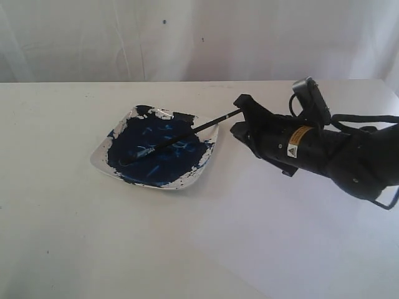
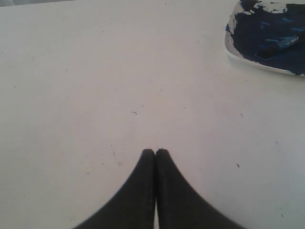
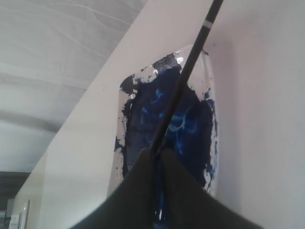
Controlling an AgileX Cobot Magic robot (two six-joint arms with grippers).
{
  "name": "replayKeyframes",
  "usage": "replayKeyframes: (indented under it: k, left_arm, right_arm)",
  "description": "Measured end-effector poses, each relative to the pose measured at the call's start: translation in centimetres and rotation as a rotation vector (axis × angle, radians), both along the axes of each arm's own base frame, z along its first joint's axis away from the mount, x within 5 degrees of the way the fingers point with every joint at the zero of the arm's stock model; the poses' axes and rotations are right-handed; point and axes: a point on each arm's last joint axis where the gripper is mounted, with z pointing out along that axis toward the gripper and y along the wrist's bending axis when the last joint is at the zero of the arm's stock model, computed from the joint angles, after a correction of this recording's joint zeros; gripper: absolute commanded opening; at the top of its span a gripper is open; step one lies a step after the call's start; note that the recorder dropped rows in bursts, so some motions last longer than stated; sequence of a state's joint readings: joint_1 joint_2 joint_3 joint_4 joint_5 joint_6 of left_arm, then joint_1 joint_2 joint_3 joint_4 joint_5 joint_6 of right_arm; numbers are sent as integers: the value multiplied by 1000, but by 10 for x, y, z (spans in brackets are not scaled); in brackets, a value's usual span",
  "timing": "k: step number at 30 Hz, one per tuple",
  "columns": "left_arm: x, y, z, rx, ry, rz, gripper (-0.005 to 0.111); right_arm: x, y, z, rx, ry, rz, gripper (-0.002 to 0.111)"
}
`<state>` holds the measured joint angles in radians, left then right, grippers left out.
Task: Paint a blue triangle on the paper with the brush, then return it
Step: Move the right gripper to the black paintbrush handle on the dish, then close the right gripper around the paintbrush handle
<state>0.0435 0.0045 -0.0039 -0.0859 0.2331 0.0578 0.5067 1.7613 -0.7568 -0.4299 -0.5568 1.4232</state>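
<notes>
1. Broadly, the white worktop carries everything, with the dish near its middle.
2. The paper lies right of the dish and nearer the exterior camera, partly under the right arm. No triangle shows on the part in view.
3. The dish is smeared with dark blue paint.
4. The right end effector, just right of the dish, has its jaws almost together with nothing between them. The left end effector hangs closed and empty over bare worktop, well apart from the dish.
5. The brush slants across the dish, bristles in the paint, handle over the right rim.
6. My judgement is that the brush is yet to be grasped. Move along the handle's line and avoid any sideways drag that could shove the dish. Let the rim bear the handle before any release.
</notes>
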Motion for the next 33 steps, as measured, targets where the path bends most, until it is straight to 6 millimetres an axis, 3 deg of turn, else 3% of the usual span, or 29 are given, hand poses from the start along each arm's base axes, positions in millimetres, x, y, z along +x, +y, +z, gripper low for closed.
replayKeyframes:
  k: [3,5,18,33]
  left_arm:
    - [0,0,0,0,0,0,0]
    - [0,0,0,0,0,0,0]
    - [0,0,0,0,0,0,0]
    - [0,0,0,0,0,0,0]
  right_arm:
    - [10,6,-5,12,8,-3,32]
    - [19,11,-8,16,7,-5,35]
    - [73,30,-23,-38,113,-105,35]
    - [109,39,-46,-14,163,-166,35]
